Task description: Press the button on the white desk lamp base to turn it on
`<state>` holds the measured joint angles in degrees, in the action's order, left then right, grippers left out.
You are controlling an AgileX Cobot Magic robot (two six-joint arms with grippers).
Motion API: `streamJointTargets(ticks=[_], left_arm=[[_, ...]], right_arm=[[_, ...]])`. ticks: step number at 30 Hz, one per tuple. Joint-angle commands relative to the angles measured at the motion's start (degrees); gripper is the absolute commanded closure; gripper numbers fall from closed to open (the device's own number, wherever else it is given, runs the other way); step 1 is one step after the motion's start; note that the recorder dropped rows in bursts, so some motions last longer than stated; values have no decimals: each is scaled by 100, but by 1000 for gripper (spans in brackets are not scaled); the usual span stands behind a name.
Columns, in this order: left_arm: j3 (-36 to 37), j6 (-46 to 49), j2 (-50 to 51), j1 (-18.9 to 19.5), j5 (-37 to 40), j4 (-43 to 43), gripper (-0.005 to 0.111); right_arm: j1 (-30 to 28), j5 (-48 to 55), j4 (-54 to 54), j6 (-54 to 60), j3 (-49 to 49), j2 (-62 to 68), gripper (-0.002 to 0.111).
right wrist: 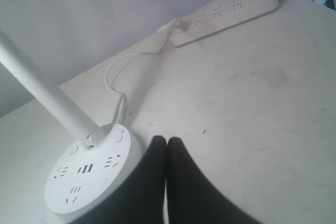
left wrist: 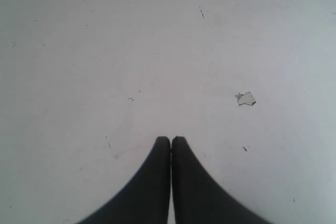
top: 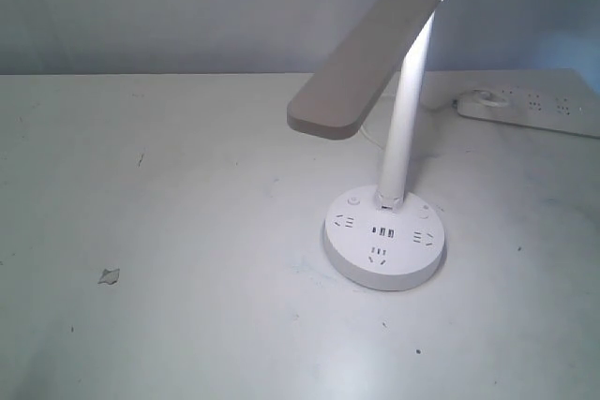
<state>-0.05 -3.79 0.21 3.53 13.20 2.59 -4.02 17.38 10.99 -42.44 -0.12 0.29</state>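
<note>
The white desk lamp (top: 405,128) stands right of centre on the table, its flat bar head (top: 370,49) slanting up to the right and lit underneath. Its round white base (top: 384,241) carries sockets, USB ports and small round buttons (top: 354,201). Neither gripper appears in the exterior view. In the right wrist view the base (right wrist: 86,179) and pole (right wrist: 44,93) sit just beside my right gripper (right wrist: 167,140), whose dark fingers are shut together with nothing held. My left gripper (left wrist: 170,140) is shut too, over bare table far from the lamp.
A long flat white power strip (top: 539,110) lies at the back right edge, also in the right wrist view (right wrist: 226,17), with the lamp's cord (right wrist: 118,77) curling to it. A small scrap (top: 110,275) lies on the left of the table (top: 187,231).
</note>
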Motion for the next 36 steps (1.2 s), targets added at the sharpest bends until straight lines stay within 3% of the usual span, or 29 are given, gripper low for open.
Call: streamJointTargets(ticks=[1, 8, 16, 23, 29, 36], left_arm=[[5, 10, -21, -24, 9, -36, 107], [5, 10, -21, -24, 9, -36, 107], [5, 10, -21, -24, 9, -36, 107], [5, 10, -21, -24, 9, -36, 107], [5, 10, -21, -24, 9, -36, 107], [5, 10, -21, -24, 9, -36, 107]], right_arm=[[1, 77, 0, 10, 12, -29, 108], [1, 231, -240, 218, 12, -29, 108], [1, 231, -536, 3333, 12, -29, 108], [1, 231, -744, 3427, 12, -29, 108], [1, 231, -1872, 3427, 12, -29, 108], [1, 231, -1873, 3427, 12, -29, 108]])
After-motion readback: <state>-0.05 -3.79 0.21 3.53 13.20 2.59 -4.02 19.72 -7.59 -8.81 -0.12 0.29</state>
